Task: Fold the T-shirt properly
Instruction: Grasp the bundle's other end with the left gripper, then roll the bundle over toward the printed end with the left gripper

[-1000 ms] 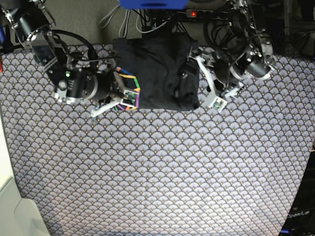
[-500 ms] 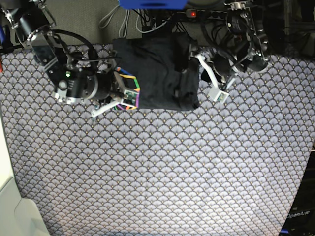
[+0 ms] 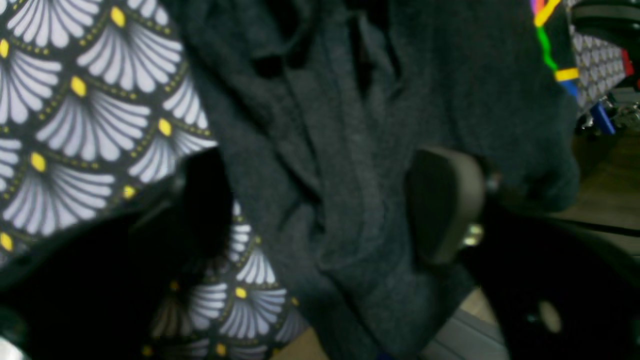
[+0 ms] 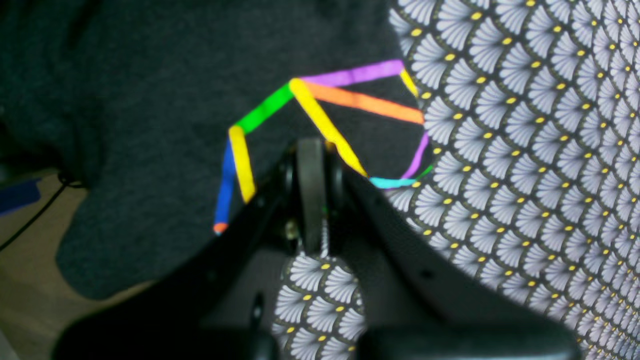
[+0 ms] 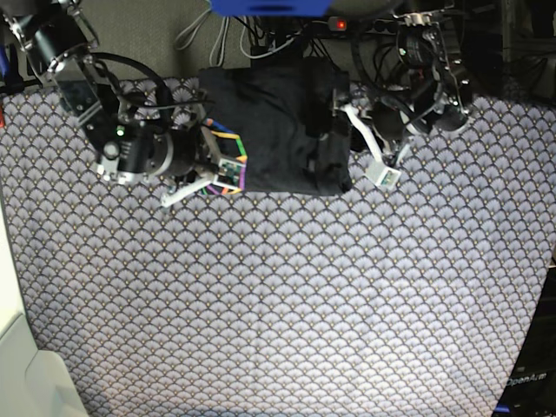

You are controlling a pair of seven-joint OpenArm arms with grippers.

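The dark T-shirt (image 5: 278, 130) lies folded at the back middle of the table, its rainbow line print (image 5: 230, 161) showing at the near left corner. My right gripper (image 5: 219, 169) is shut above that printed corner (image 4: 320, 110); its fingers (image 4: 310, 190) are pressed together above the fabric's edge. At the shirt's right edge my left gripper (image 5: 347, 143) has its jaws apart. A bunched fold of the shirt (image 3: 340, 175) sits below its two pads (image 3: 442, 205), one hovering over the cloth and the other over the tablecloth side.
A grey-white fan-patterned tablecloth (image 5: 287, 295) covers the table. Cables and a power strip (image 5: 347, 24) crowd the back edge behind the shirt, with a blue object (image 5: 269, 7) beside them. A white object (image 5: 26, 373) sits at the near left corner.
My left gripper has swung left from beside the shirt over its right edge, and its jaws have narrowed a little. The right gripper and the printed corner have stayed put.
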